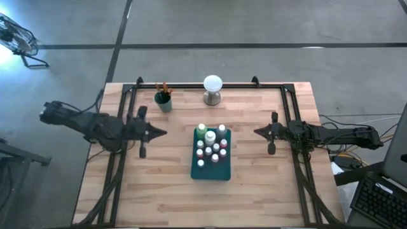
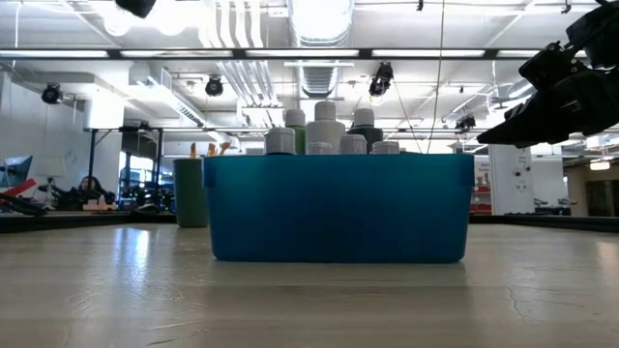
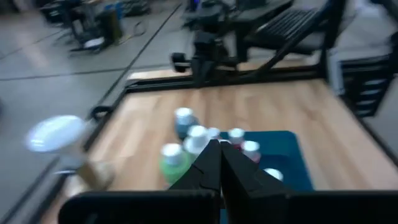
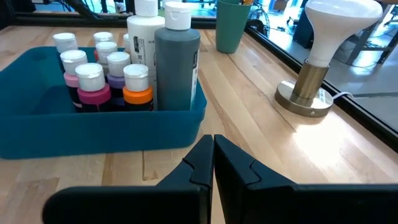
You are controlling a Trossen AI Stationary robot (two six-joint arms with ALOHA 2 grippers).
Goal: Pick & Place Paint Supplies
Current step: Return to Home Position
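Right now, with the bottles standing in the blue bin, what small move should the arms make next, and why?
Probably draw both arms back to rest. The bottles stand inside the blue bin, the left gripper and right gripper are shut on nothing, each off to its side of the bin, and no bottle lies outside it.

- No text, brand, number or sign is legible in any view.
- Label on the tall white plastic bottle [image 4: 145, 38], standing in the blue rectangular plastic bin [image 4: 93, 138]: fine dark print, too small to read.
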